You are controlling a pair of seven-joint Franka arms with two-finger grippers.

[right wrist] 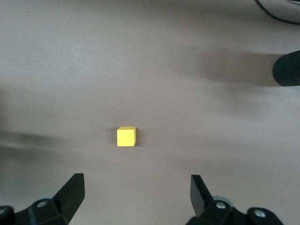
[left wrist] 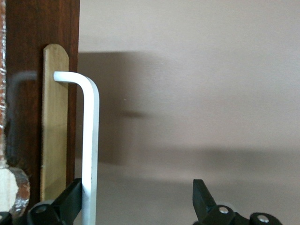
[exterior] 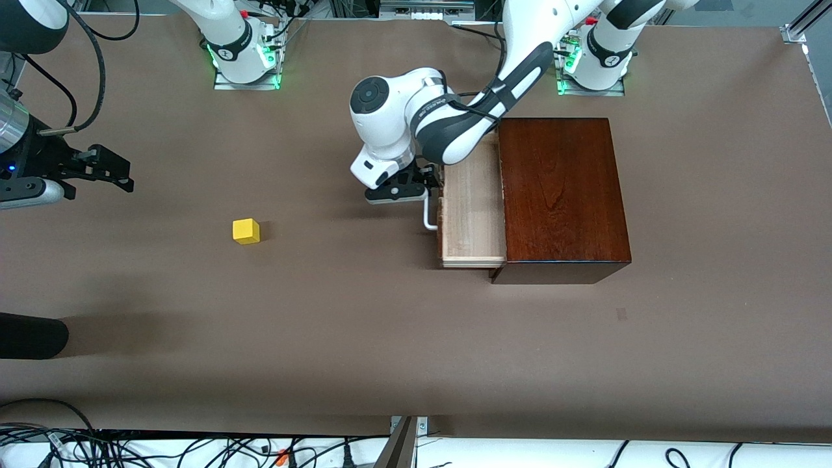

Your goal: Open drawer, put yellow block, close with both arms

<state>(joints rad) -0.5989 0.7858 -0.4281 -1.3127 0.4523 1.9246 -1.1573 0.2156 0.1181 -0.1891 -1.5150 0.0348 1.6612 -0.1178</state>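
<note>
The yellow block (exterior: 246,231) sits alone on the bare worktop (exterior: 390,338), well apart from the drawer (exterior: 473,214), toward the right arm's end. The right pincer (right wrist: 137,191) hangs over the worktop w/ jaws spread wide and empty; in the right wrist view the block lies ahead of the gap between the fingers, roughly centred, faces approx. square to the jaws. As a cube it has no long axis, so no wrist turn looks necessary. The right arm is no closer to the block than the left.

The drawer is pulled partway out of the wooden box (exterior: 562,195); its pale tray shows nothing inside. The left pincer (left wrist: 138,206) is at the white handle (left wrist: 89,145), jaws spread, one finger touching the bar, not clamping it.

Judgement: next move is a descent of the right pincer onto the block, then carry to the tray.
</note>
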